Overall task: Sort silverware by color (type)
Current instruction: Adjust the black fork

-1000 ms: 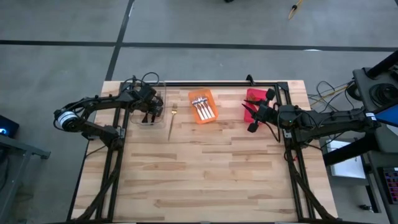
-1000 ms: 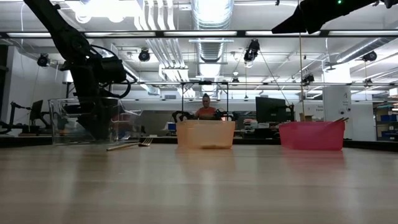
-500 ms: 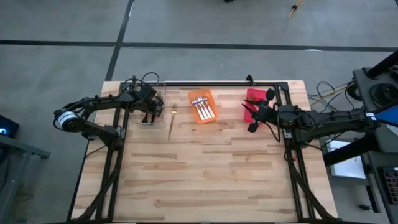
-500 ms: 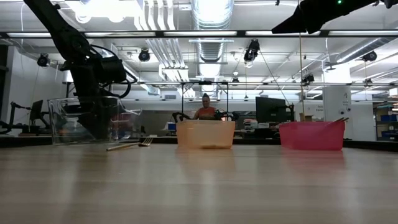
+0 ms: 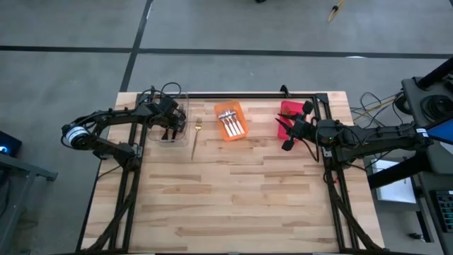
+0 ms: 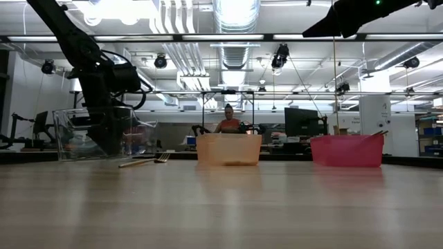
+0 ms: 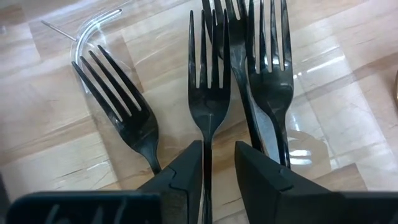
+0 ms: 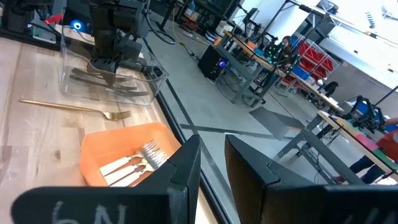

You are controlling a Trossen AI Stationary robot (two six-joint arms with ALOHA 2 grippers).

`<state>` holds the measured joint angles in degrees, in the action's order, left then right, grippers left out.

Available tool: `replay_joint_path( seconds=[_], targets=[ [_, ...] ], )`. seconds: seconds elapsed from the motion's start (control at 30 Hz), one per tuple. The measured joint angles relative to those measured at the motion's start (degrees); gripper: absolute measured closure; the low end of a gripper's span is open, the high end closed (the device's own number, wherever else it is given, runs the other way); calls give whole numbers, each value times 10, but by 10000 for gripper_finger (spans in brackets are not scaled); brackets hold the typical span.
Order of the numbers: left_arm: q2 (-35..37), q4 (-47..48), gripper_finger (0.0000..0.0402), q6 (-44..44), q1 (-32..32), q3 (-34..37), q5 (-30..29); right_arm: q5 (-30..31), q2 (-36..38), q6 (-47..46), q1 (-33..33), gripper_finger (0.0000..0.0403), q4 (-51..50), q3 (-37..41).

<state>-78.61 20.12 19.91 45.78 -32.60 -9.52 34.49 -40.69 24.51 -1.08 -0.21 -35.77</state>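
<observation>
Left gripper down inside clear bin, jaws narrowed around handle of middle dark fork, not yet gripping it, other dark forks touching on both sides. Risk: neighbours drag or tangle on lift, or thin handle slips. Gold fork on table beside bin, white-handled forks in orange bin; right gripper near red bin, slightly open, empty.

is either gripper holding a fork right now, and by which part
The left gripper, inside the clear bin, has a dark fork between its fingers at the handle but isn't holding it yet. The right gripper holds nothing.
</observation>
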Motion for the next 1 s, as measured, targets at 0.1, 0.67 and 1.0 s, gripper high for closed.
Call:
replay_joint_path(
  seconds=[0.1, 0.67, 1.0],
  targets=[
    [0, 1, 326, 2, 0, 0, -1, 0, 0, 0, 0, 337, 0, 0],
    [0, 5, 327, 6, 0, 0, -4, 0, 0, 0, 0, 337, 0, 0],
    [0, 5, 328, 6, 0, 0, -4, 0, 0, 1, 0, 337, 0, 0]
  ],
)
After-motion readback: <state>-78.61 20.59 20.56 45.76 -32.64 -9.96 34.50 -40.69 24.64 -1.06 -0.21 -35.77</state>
